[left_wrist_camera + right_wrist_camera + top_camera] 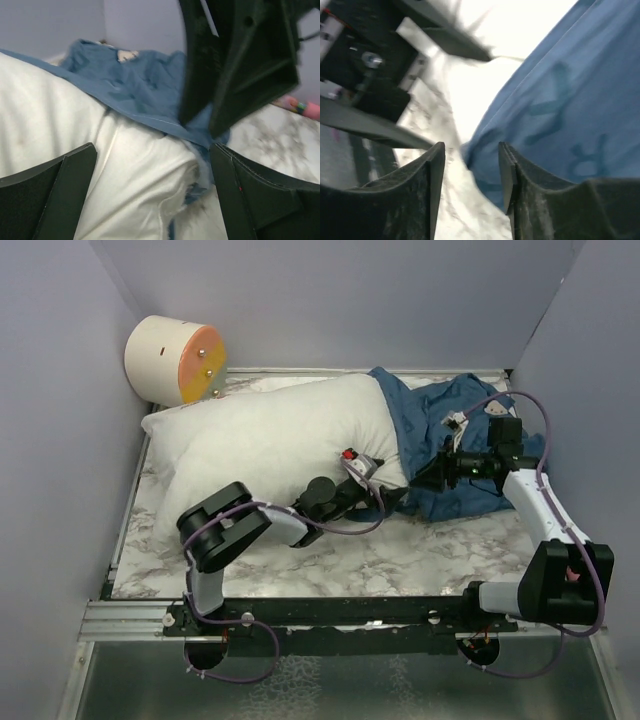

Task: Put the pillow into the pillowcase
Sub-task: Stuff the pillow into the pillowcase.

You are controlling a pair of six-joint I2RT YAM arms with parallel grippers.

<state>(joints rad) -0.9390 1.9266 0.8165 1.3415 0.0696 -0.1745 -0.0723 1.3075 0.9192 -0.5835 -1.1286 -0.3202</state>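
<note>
Spreading wide, our left end effector (150,195) hovers over the pillow (270,445), gripping nothing. Our right end effector (470,170) stands part open, the pillowcase (560,110) hem just ahead, its cloth covering the pillow's far end.

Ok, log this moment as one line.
pillow: one end in pillowcase, most still out | left pincer: open over pillow | right pincer: open at pillowcase edge, nothing held
</note>
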